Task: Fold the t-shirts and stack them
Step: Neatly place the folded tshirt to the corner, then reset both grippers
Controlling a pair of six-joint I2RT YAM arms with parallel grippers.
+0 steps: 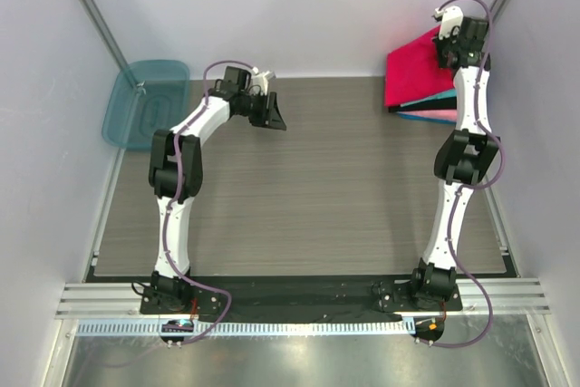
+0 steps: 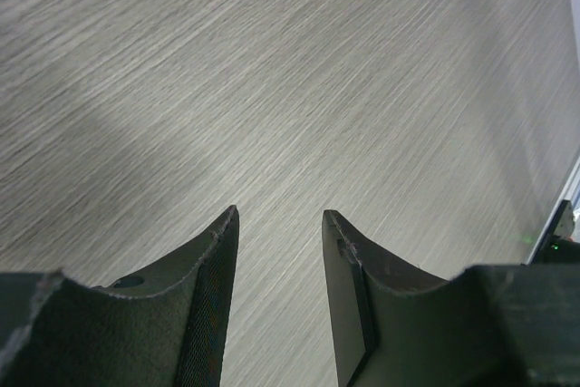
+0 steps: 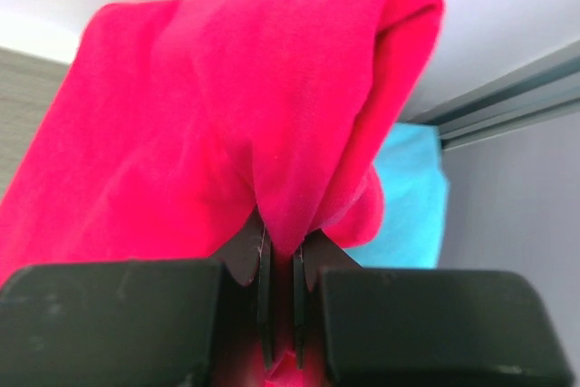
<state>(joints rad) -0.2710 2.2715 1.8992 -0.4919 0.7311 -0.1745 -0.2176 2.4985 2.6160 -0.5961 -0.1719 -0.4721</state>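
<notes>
The bright red t-shirt (image 1: pixel 415 68) lies folded on top of a stack at the table's far right corner, over a cyan shirt (image 1: pixel 435 97), a black one and a pink one (image 1: pixel 433 116). My right gripper (image 1: pixel 446 50) is shut on a fold of the red t-shirt (image 3: pixel 227 115) and holds that edge raised; the cyan shirt (image 3: pixel 412 192) shows below it. My left gripper (image 1: pixel 270 117) is open and empty above bare table at the far middle-left. In the left wrist view its fingers (image 2: pixel 213 269) frame only wood-grain table (image 2: pixel 272 88).
A translucent teal plastic bin (image 1: pixel 145 101) lies at the far left, partly off the table edge. White walls and metal frame rails enclose the table. The arms' bases sit at the near edge.
</notes>
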